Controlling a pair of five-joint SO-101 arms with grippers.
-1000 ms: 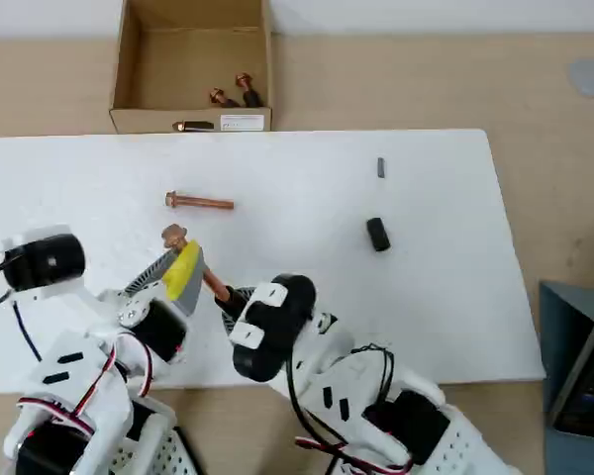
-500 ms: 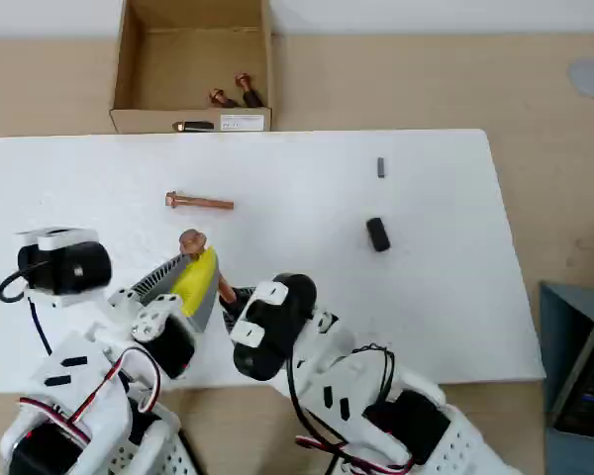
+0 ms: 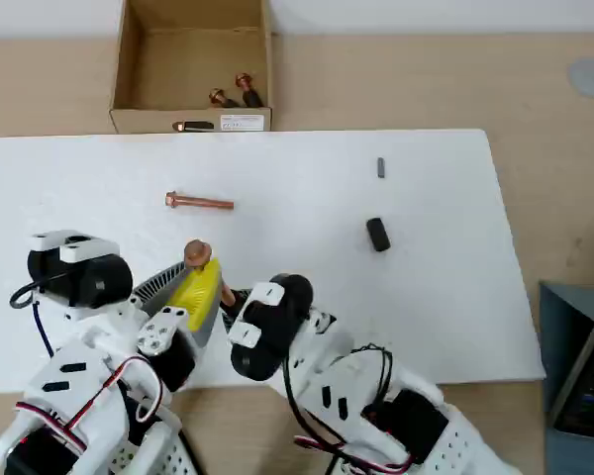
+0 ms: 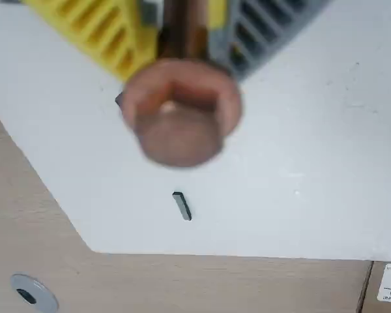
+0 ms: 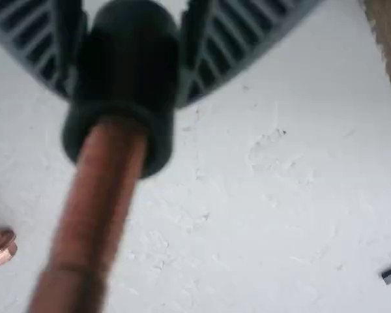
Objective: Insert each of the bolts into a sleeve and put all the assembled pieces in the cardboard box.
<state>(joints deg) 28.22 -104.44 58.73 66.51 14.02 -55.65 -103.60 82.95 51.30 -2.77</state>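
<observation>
Bolt point(image 3: 206, 269), copper, is clamped by its shank in the left jaws, between a yellow finger point(image 3: 193, 290) and a grey one. Its flanged head point(image 4: 181, 114) sticks out past the tips. The bolt hangs above the near part of the white surface point(image 3: 426, 297), tilted, with its head on the far side.

Its lower end sits inside a black sleeve point(image 5: 120, 85). The right jaws are closed on that sleeve, one grey finger point(image 5: 26, 32) pressed to each side. The shank point(image 5: 101, 208) runs straight out of the sleeve's mouth.

- Second bolt point(image 3: 199, 202) lies flat on the surface farther out, well apart from both arms.
- Spare sleeve point(image 3: 378, 235) lies off to the right side, with a small dark piece point(image 3: 380, 167) beyond it.
- Cardboard box point(image 3: 129, 69) sits past the far edge of the surface, two assembled pieces point(image 3: 233, 91) against its near wall.

Against a second ago:
- The left arm has swung in toward the right arm.
- The bolt head has shifted right and nearer.
- The bolt stands steeper, with less shank showing between the two sets of jaws.
- The right arm has barely moved.
- The loose bolt, spare sleeve and box contents lie as before.
</observation>
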